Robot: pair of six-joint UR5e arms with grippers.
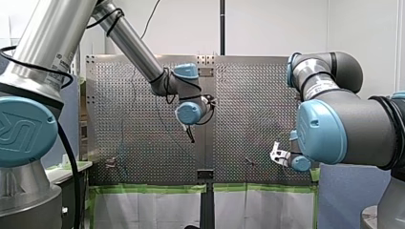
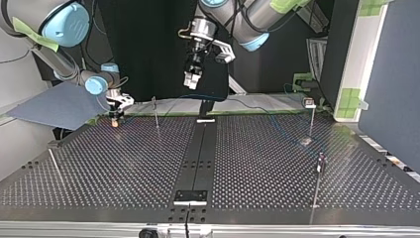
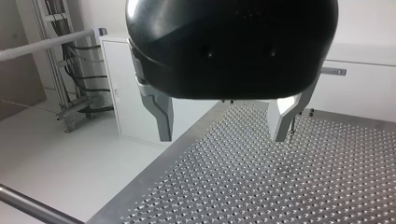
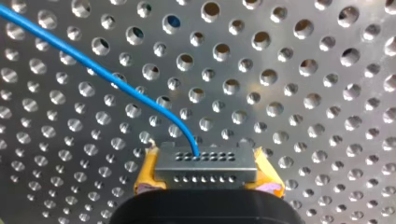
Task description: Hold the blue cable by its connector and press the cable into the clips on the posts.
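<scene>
My right gripper has its yellow pads clamped on the grey connector, close to the perforated table. The blue cable curves away from the connector. My left gripper hangs empty, fingers apart. The grip looks done. I see the cable in the clips on the two right posts in the top view, so I judge the pressing at the left posts is left. A thin post stands near my right gripper, with the others well apart.

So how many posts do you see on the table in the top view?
4 posts: far left, far right, near left, near right. Others may be hidden.
</scene>
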